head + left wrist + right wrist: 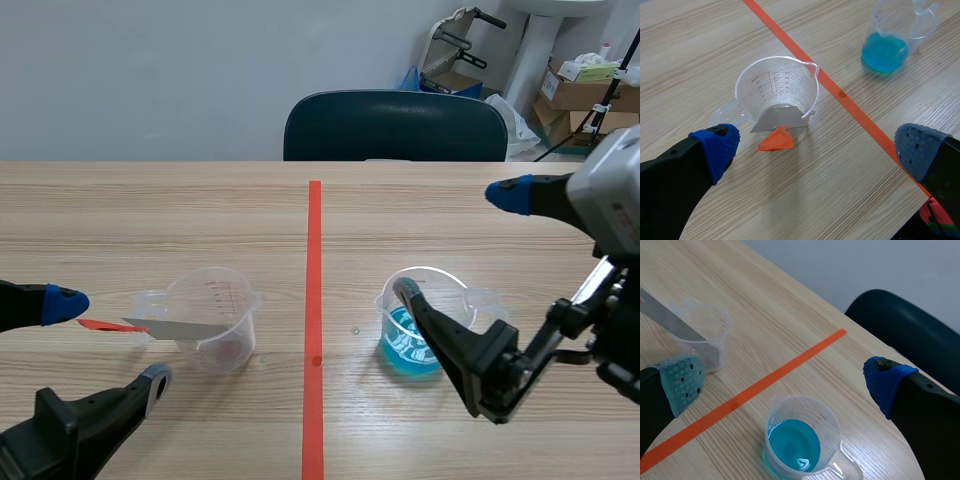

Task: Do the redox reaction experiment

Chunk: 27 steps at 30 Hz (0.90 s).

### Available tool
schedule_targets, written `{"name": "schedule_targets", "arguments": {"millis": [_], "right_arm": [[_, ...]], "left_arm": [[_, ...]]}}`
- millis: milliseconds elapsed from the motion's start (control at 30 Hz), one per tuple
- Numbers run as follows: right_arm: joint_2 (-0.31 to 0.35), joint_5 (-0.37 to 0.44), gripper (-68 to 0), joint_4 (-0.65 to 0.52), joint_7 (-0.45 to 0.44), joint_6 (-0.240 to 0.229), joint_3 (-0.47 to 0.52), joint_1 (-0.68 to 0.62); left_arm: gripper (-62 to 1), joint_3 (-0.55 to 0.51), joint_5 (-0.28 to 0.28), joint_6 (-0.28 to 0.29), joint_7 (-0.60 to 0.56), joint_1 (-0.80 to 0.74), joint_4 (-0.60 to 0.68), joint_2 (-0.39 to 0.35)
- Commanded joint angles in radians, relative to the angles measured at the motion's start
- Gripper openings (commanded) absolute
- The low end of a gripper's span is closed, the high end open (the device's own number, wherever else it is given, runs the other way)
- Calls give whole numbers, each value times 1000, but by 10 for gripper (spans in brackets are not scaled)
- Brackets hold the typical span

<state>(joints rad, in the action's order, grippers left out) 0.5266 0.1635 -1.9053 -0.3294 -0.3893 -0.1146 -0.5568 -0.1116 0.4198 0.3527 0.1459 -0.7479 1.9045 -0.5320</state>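
Metal strip (780,120) leans in clear beaker (754,86), ahead of left tool (817,149).

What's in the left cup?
A grey metal strip leans in the clear cup, orange-taped end out over the rim. No liquid shows; the floor under the strip is covered.

Office-like room: wooden table (150,205), dark chair (395,128), cardboard boxes (585,92) stacked behind.

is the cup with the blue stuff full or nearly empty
Partly full: the blue liquid fills only the lower part of the clear measuring cup, well below its rim. The cup stands upright.
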Motion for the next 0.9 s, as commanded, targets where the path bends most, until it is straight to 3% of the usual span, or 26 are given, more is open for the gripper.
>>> {"name": "schedule_targets", "arguments": {"millis": [0,267,633,867], "right_arm": [[13,-6,4,-16,-1,0,-21,31],[13,-56,4,-16,69,0,-179,151],[13,-56,4,-7,149,0,-358,282],[12,-56,4,53,151,0,-460,370]], "left_arm": [[14,-6,3,2,-15,3,6,2],[14,-6,3,2,-15,3,6,2],[14,-6,3,2,-15,3,6,2],[14,-6,3,2,-18,3,6,2]]}}
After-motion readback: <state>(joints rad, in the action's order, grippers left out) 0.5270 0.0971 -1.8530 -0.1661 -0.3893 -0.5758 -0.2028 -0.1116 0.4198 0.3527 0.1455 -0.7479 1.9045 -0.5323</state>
